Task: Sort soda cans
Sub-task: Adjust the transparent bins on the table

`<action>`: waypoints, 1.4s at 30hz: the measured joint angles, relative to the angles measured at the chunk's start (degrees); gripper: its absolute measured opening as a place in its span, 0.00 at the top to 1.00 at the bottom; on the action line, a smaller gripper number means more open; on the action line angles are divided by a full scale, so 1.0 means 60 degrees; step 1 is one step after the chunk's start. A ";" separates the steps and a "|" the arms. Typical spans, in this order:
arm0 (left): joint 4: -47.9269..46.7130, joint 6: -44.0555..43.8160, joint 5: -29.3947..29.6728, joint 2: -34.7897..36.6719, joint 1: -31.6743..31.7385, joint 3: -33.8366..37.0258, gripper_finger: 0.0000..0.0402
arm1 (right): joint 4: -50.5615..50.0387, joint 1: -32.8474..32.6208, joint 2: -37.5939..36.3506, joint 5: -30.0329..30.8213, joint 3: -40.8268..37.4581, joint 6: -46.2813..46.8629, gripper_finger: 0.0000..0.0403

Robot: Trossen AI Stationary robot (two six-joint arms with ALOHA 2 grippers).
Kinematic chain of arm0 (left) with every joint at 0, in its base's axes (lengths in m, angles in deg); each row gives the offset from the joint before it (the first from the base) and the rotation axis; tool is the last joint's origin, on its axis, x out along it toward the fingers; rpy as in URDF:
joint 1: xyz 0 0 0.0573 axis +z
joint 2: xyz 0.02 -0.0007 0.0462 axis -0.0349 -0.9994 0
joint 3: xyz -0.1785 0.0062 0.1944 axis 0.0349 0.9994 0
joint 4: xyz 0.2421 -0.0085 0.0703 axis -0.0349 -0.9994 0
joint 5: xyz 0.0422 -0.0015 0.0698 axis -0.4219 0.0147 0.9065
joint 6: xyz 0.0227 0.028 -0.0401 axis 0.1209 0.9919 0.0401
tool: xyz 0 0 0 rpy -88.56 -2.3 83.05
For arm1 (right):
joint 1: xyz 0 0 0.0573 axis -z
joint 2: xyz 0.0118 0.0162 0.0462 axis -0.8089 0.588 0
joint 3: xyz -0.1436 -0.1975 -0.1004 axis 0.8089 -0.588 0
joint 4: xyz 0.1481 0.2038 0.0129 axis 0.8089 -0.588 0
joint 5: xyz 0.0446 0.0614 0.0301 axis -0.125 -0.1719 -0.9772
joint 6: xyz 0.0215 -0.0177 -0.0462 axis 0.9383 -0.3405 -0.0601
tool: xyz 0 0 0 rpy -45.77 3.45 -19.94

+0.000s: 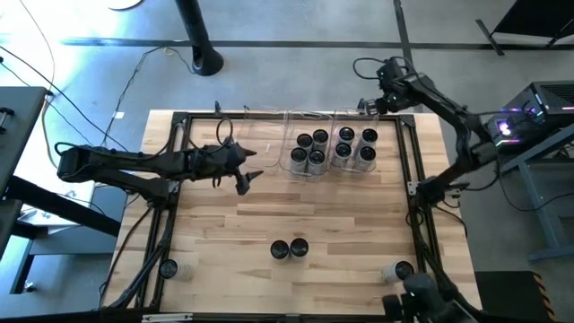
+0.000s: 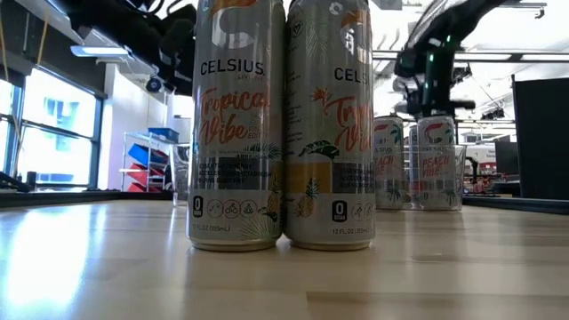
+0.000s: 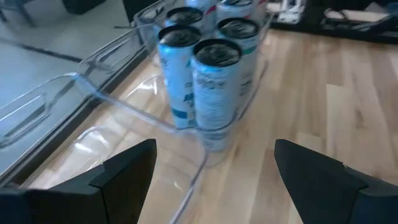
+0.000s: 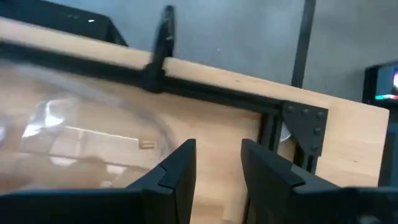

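Two soda cans (image 1: 289,248) are left standing side by side, touching, on the bare table (image 1: 341,224) well in front of the clear bins (image 1: 309,166); they are the landmark used below. Behind them, eight further cans (image 1: 334,148) are seen already upright in two of the bins, four in one and four in the next. Two more cans, at the table's front corners (image 1: 168,267) (image 1: 402,269), lie inside the black frame (image 1: 418,193).

The left gripper (image 1: 244,170) is held behind and to the left of the pair, level with the bins, its fingers (image 3: 127,171) spread wide and nothing between them. The right gripper (image 4: 217,165) is poised beyond the bins at the far right corner, fingers narrowed to a slim gap with nothing in it.

Risk, as judged: because the pair touches, a grasp on one can is likely to nudge or topple its neighbour. A can lowered into a filled bin could strike those already placed. The bin wall (image 3: 124,106) stands just ahead of the left gripper and could be snagged.
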 joint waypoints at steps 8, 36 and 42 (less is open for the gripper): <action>0.0162 0.0004 0.0637 0.0000 -0.0779 0.0000 0.21 | 0.0298 0.0353 0.1451 -0.0093 0.0056 0.0211 0.70; 0.0360 -0.0166 0.1209 -0.0004 -0.1132 -0.0004 0.21 | 0.2223 0.0005 0.1888 -0.1277 0.0087 0.0143 0.76; -0.0423 -0.0722 0.1217 -0.0007 -0.1132 -0.0307 0.21 | 0.1943 0.0016 0.1711 -0.1043 0.0080 -0.0113 0.76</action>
